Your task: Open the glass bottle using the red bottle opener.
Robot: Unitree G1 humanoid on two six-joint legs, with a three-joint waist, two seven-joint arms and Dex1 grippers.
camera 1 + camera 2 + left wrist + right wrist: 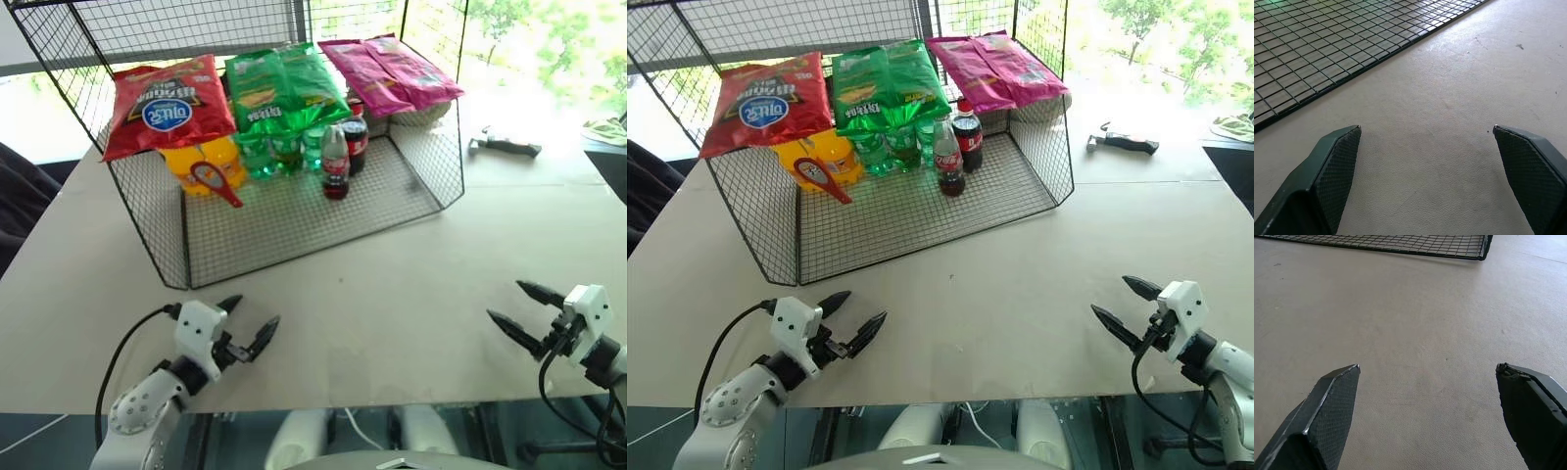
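- While both arms hover low over the near edge of the table point(392, 294), the left gripper point(253, 323) has its fingers spread wide with nothing between them; its wrist view shows bare tabletop and the mesh floor of the rack point(1327, 44) just ahead
- Likewise the right gripper point(514, 308) is spread and empty, well apart from the rack point(294, 215)
- Inside the rack, the bottle point(335, 162) stands upright on the mesh floor, just in front of a dark cola bottle point(356, 137) and beside green bottles point(274, 152)
- Left of these, the opener point(211, 181) leans tilted against a yellow pack point(201, 157), ring end up
- Red point(167, 103), green point(279, 88) and pink point(387, 70) snack bags lie above the bottles inside the rack; a dark-handled tool point(505, 146) lies on the table to its right
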